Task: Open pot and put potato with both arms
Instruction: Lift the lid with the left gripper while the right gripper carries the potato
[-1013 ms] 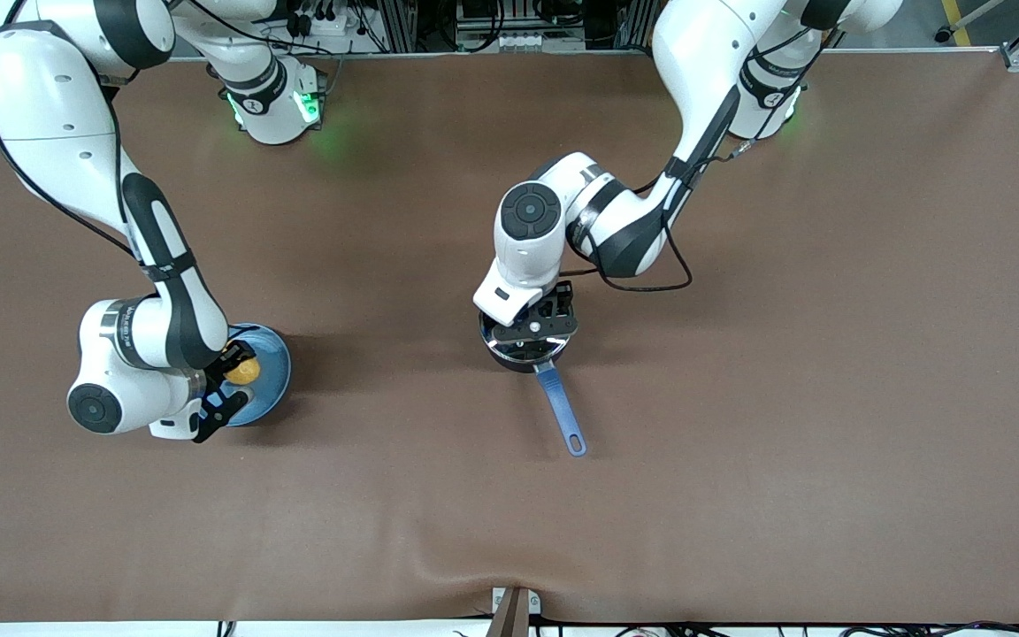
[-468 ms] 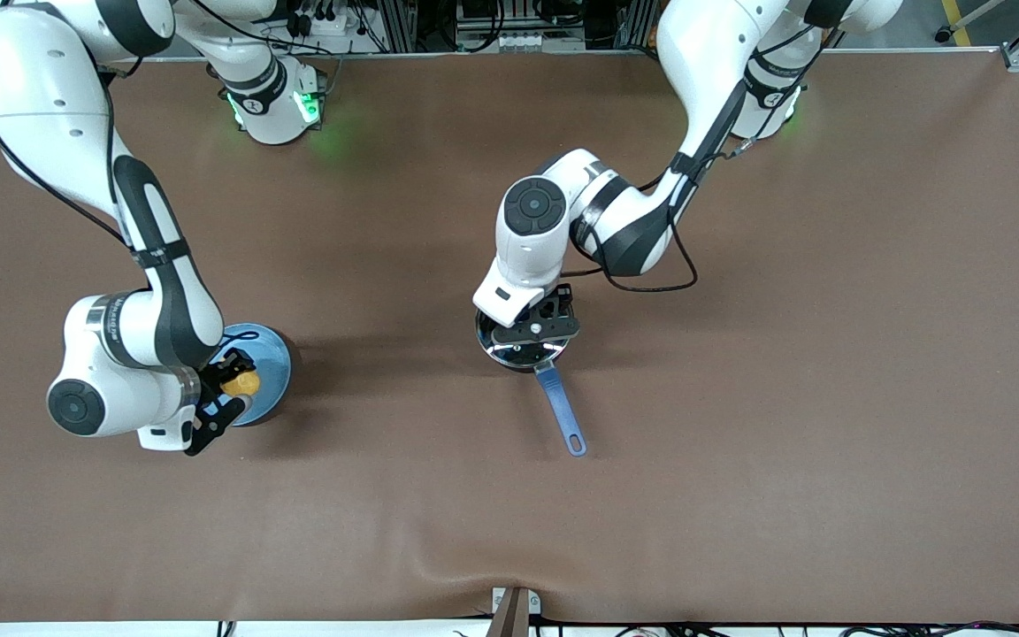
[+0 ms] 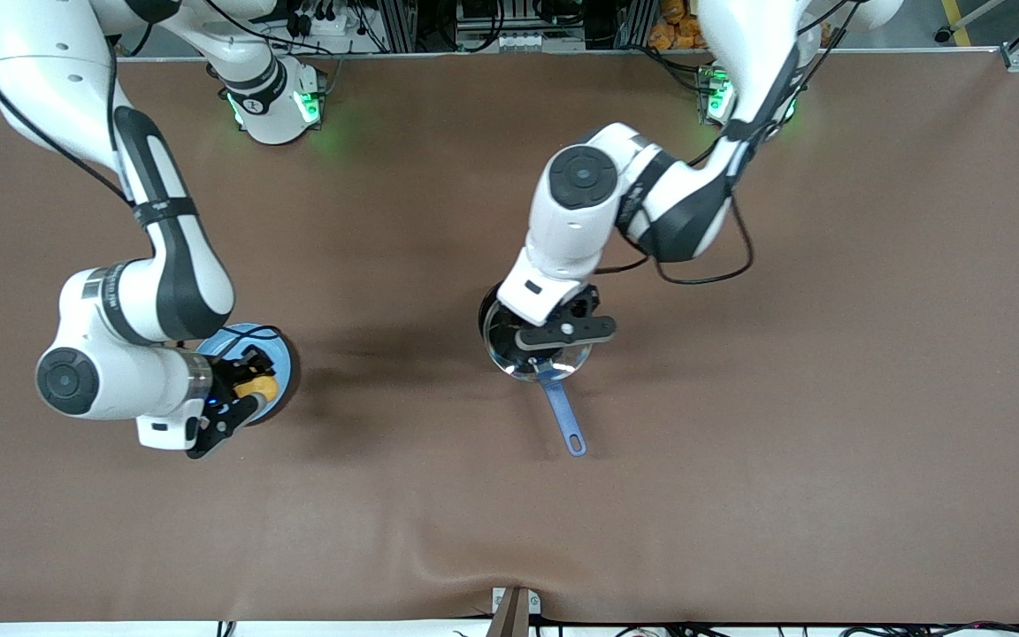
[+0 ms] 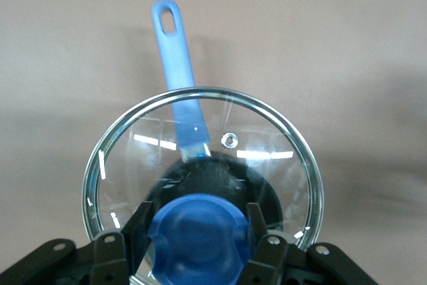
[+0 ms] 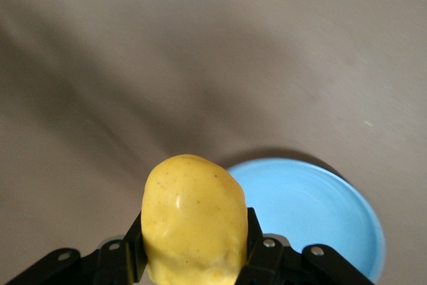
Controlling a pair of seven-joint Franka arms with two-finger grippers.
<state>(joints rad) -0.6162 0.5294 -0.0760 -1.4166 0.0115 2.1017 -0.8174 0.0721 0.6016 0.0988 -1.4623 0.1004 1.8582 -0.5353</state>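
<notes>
Glass is what I notice first: the clear lid, steel-rimmed, now hangs over the pot at the centre of the front view, shifted toward the lower right of the pot's mouth. A second ago it sat square on the rim. My left gripper is clamped on the lid's blue knob, as the left wrist view shows plainly, with a finger pressed on each side of the knob. Through the glass I can see the pot's dark bowl and its blue handle, which points toward the lower edge of the front view.

At the left of the front view, my right gripper is closed on the potato and carries it above the blue plate. Half a second back the potato was lower, close over the plate; in the right wrist view the plate now sits well below it, so the lift has cleared.

So both halves have started together: the pot is opening and the potato is in the air. I judge the lid has to swing fully off the mouth toward the left arm's end of the table before I bring the potato across. The pot stands well apart from the plate. My worry is the two arms crowding over the pot.
</notes>
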